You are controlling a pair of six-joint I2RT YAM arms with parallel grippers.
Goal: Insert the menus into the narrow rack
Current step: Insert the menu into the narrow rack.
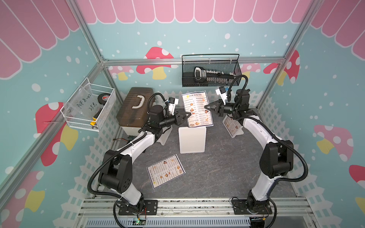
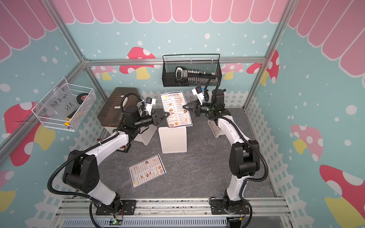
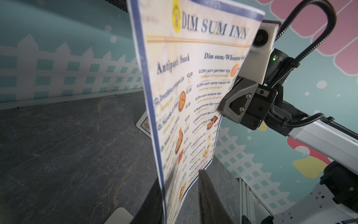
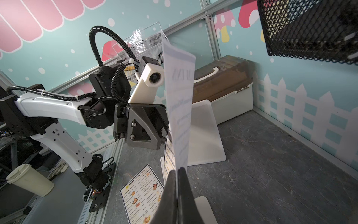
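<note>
Two arms reach inward to an upright menu (image 1: 195, 102) above a white rack (image 1: 192, 141).
Right end effector (image 1: 205, 107) clamps the glossy blue-bordered sheet's edge; left end effector (image 1: 190, 114) straddles the opposite edge, jaws parted. A second menu (image 1: 165, 170) lies flat on the grey stone-patterned counter (image 1: 217, 167).
</note>
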